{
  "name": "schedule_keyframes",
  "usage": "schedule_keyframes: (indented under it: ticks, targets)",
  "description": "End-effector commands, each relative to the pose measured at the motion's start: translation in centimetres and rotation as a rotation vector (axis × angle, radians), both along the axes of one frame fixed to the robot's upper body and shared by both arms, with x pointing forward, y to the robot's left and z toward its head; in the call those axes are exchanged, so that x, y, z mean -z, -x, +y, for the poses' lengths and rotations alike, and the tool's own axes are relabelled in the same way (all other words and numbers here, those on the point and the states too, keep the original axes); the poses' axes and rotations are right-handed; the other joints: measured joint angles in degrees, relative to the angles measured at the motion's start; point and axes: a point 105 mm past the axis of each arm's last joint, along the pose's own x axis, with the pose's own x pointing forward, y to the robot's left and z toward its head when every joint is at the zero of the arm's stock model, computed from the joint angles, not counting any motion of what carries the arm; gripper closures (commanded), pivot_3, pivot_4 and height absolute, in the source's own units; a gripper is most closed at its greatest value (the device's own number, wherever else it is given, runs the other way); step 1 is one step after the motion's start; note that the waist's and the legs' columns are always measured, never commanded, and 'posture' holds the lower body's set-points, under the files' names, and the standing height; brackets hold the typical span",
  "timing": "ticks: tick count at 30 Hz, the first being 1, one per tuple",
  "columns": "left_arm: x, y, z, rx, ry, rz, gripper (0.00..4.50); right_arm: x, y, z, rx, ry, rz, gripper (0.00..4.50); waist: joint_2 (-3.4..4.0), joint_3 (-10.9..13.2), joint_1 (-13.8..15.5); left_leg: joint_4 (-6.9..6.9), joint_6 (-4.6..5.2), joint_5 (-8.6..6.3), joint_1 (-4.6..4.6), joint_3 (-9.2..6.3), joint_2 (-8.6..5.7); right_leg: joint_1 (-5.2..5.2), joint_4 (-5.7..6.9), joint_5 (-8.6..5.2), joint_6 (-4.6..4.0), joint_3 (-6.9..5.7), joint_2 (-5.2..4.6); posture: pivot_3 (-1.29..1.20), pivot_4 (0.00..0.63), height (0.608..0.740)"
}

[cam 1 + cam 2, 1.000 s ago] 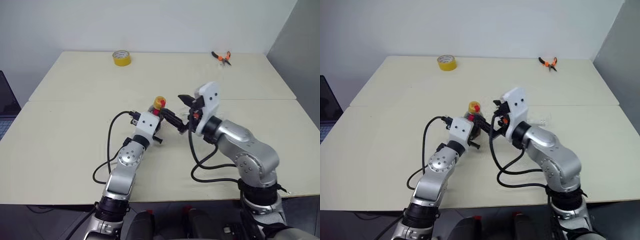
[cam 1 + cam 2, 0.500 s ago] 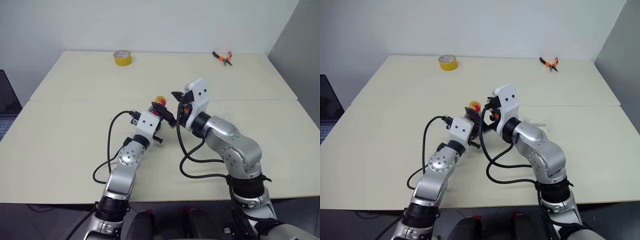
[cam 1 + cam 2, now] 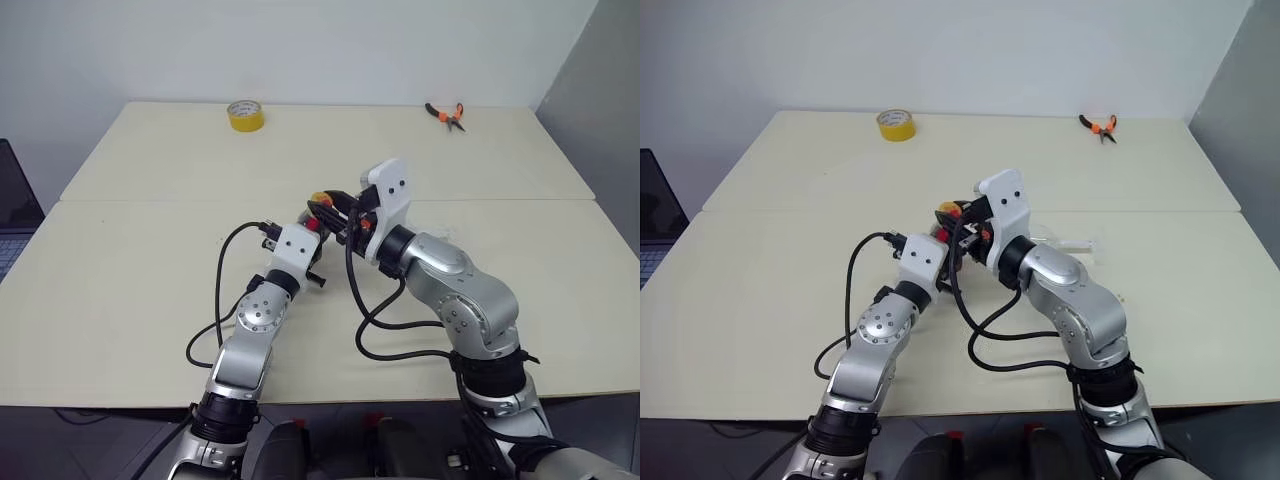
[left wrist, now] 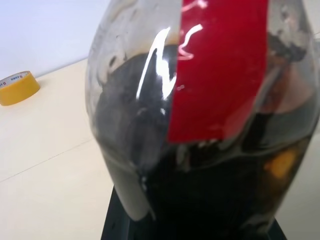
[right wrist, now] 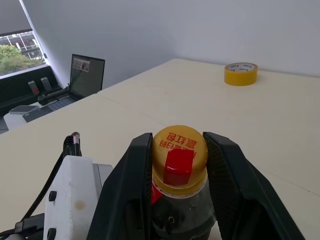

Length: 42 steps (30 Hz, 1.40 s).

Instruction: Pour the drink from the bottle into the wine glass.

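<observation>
Bottle [image 4: 200,125] of dark drink [image 4: 210,200] in closed left fingers [image 4: 120,220]; right fingers [image 5: 140,170] against yellow cap [image 5: 179,150].

Your left gripper [image 3: 312,226] is clamped on the bottle [image 5: 180,200]; your right gripper [image 5: 179,150] pinches its cap [image 5: 179,159] from the side.

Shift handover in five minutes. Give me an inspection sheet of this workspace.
Surface: cream table, a seam line running across it.
Job's things: bottle with dark drink, red label, yellow cap still on; wine glass lying on the table beyond the right arm.
Clutter: yellow tape roll and orange-handled pliers at the far edge.
Grippers: left pincer shut on the bottle's body; right pincer with a finger either side of the cap.
Cables: black cables looping off both arms.
Surroundings: white wall; laptop beside the table.
</observation>
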Motion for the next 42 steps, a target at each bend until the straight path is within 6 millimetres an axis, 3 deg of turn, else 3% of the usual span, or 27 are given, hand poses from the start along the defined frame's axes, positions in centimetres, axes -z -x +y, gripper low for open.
schedule_keyframes:
  ticks: [1,10,17,21,25,28,30,34,39,42]
  targets:
    - [-2.2,0.3,-0.6,0.023,0.013,-0.091,3.83,-1.2,0.4,0.0,-0.007,-0.017,-0.050,3.29,0.00,0.0,0.0,0.00,0.00,0.00,0.00,0.00,0.00,0.00,0.00,0.00,0.00,0.00,0.00,0.00,0.150,0.740]
    - [-2.2,0.2,-0.6,0.023,0.014,-0.093,3.83,-1.9,1.2,0.2,-0.106,-0.272,0.078,3.29,0.00,0.0,0.0,-0.01,0.00,0.00,-0.01,0.01,0.00,0.00,0.00,0.00,0.00,0.01,0.00,0.00,0.150,0.740]
    - [-2.1,0.2,-0.6,0.021,0.017,-0.092,3.83,-1.6,1.1,-0.4,-0.074,-0.291,0.096,3.29,0.00,0.0,0.0,-0.01,0.00,0.00,0.00,0.00,0.01,0.00,0.00,0.00,0.00,0.00,0.00,0.00,0.150,0.740]
    - [-2.2,0.1,-0.3,0.009,0.031,-0.092,3.83,-2.2,0.3,-3.3,0.123,-0.132,-0.099,3.29,0.00,0.0,0.2,0.00,0.00,0.00,-0.03,-0.01,-0.02,0.00,-0.03,0.00,0.00,-0.02,-0.01,0.00,0.150,0.740]
    - [-2.5,0.0,0.2,-0.013,0.088,-0.090,3.83,-1.8,0.5,-9.1,0.342,0.001,-0.225,3.29,0.00,0.0,0.3,0.00,0.00,0.00,-0.09,-0.03,-0.02,-0.01,-0.11,0.00,0.01,-0.03,-0.01,0.00,0.150,0.740]
    - [-2.8,0.0,0.5,-0.022,0.133,-0.092,3.83,-0.5,0.8,-12.6,0.463,0.049,-0.217,3.29,-0.01,0.0,0.3,0.00,0.00,0.00,-0.12,-0.03,-0.02,0.00,-0.17,0.00,0.01,-0.03,-0.01,0.00,0.150,0.740]
    - [-3.0,-0.1,0.7,-0.028,0.166,-0.092,3.83,0.8,1.2,-14.5,0.520,0.080,-0.186,3.29,-0.01,0.0,0.1,0.00,0.00,0.00,-0.11,-0.02,-0.02,0.00,-0.16,0.00,0.02,-0.02,0.00,0.00,0.150,0.740]
    - [-4.0,-0.3,1.4,-0.042,0.218,-0.121,3.83,6.4,2.5,-20.8,0.726,0.159,-0.024,3.29,-0.01,0.0,0.2,-0.02,0.00,0.00,-0.08,-0.02,-0.01,0.03,-0.16,0.00,0.03,-0.02,0.02,0.00,0.150,0.740]
    - [-4.2,-0.8,2.3,-0.063,0.226,-0.124,3.83,11.1,3.6,-24.2,0.824,0.168,0.154,3.29,-0.01,0.0,0.0,-0.02,0.00,0.00,0.03,0.11,-0.02,0.04,-0.11,0.00,0.05,0.11,0.06,0.00,0.150,0.740]
    - [-4.2,-0.8,2.4,-0.065,0.222,-0.123,3.83,12.3,3.6,-25.3,0.858,0.163,0.192,3.29,0.00,0.0,0.0,-0.05,0.00,0.00,0.10,0.13,0.00,0.05,-0.09,0.00,0.05,0.14,0.12,0.00,0.150,0.740]
